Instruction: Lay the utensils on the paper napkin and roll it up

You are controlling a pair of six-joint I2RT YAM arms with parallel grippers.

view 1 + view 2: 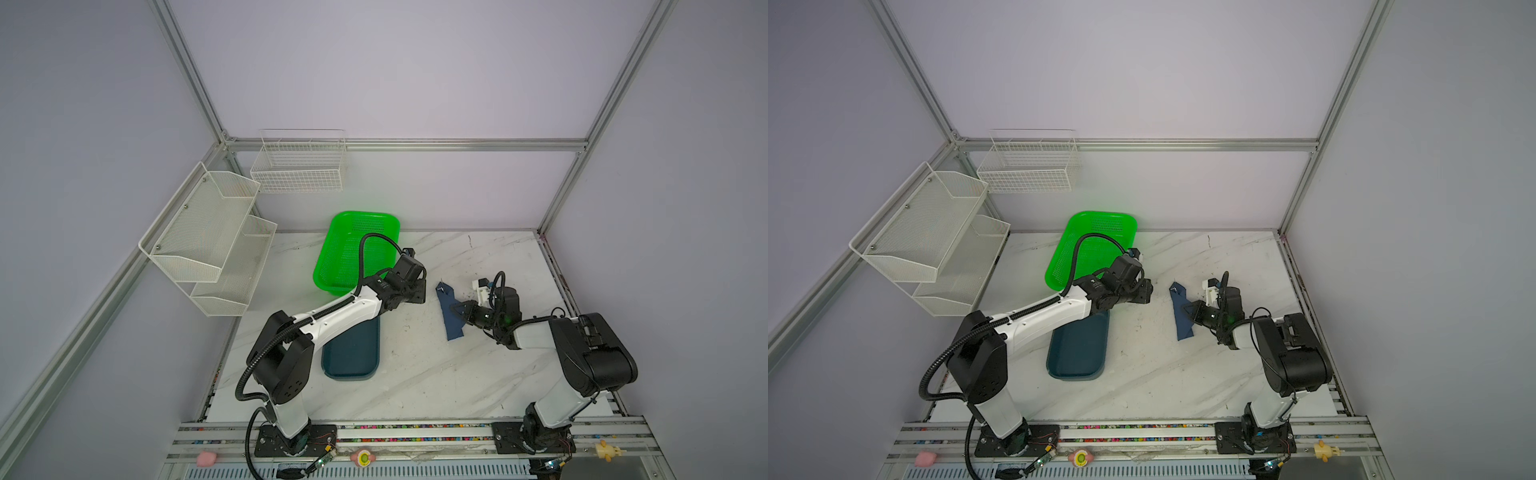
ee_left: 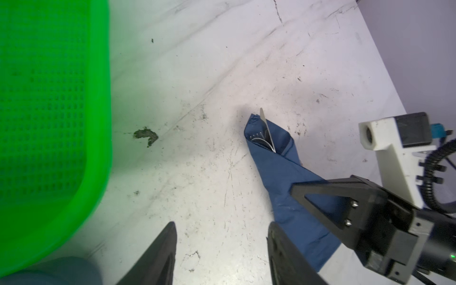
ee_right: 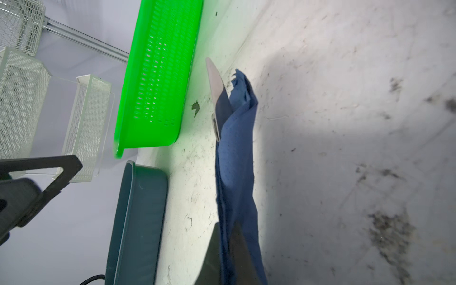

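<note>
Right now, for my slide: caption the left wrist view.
Rolled navy napkin, utensils peeking out, pinched by the right gripper; left gripper open.

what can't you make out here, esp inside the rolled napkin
utensils: handles buried in the paper napkin in every view; only the knife tip and fork tines show, left wrist view.
right pincer: tips wrapped in napkin, right wrist view.
left pincer: hidden under its own wrist in both top views.
teal tray: far end covered by the left arm in both top views.
</note>
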